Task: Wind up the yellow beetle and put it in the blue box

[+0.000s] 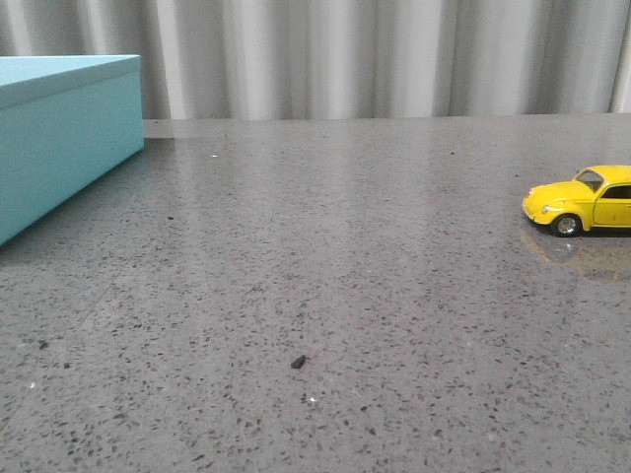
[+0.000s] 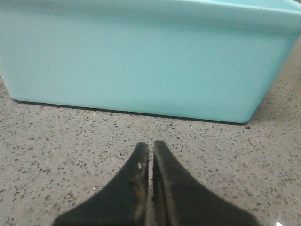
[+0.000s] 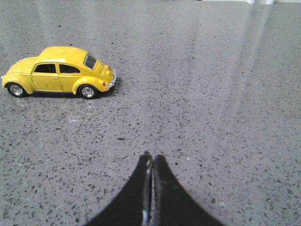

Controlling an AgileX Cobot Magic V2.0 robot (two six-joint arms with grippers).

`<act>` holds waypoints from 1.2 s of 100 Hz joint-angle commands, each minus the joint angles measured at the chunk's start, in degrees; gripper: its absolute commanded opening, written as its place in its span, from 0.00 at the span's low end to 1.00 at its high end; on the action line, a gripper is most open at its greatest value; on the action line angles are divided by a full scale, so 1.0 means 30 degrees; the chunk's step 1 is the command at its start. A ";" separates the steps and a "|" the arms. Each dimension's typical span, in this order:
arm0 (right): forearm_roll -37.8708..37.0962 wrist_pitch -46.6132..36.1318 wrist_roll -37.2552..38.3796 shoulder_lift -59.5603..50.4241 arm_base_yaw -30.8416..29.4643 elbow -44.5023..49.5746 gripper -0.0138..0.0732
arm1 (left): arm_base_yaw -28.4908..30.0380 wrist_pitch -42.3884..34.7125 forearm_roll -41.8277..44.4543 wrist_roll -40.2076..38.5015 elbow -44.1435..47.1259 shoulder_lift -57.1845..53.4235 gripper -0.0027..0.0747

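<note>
The yellow beetle (image 1: 584, 201) stands on its wheels at the right edge of the front view, partly cut off. It also shows in the right wrist view (image 3: 59, 72), side-on, a short way ahead of my right gripper (image 3: 152, 156) and off to one side. That gripper is shut and empty. The blue box (image 1: 61, 128) stands at the far left. Its side wall (image 2: 141, 56) fills the left wrist view, just ahead of my left gripper (image 2: 150, 145), which is shut and empty. Neither gripper shows in the front view.
The grey speckled table (image 1: 325, 296) has a small dark speck (image 1: 298, 362) near the middle front. A pale pleated curtain (image 1: 375, 54) hangs behind the table's far edge.
</note>
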 commanded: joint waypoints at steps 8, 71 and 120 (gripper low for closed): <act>-0.0025 -0.0292 0.0000 -0.0381 -0.0098 0.0414 0.09 | 0.0016 -0.0697 0.0014 -0.0173 0.0491 -0.0618 0.01; -0.0025 -0.0292 0.0000 -0.0381 -0.0098 0.0414 0.09 | 0.0016 -0.0697 0.0053 -0.0173 0.0491 -0.0618 0.01; -0.0976 -0.0431 0.0000 -0.0381 -0.0098 0.0414 0.09 | 0.0016 -0.0777 0.0053 -0.0173 0.0491 -0.0618 0.01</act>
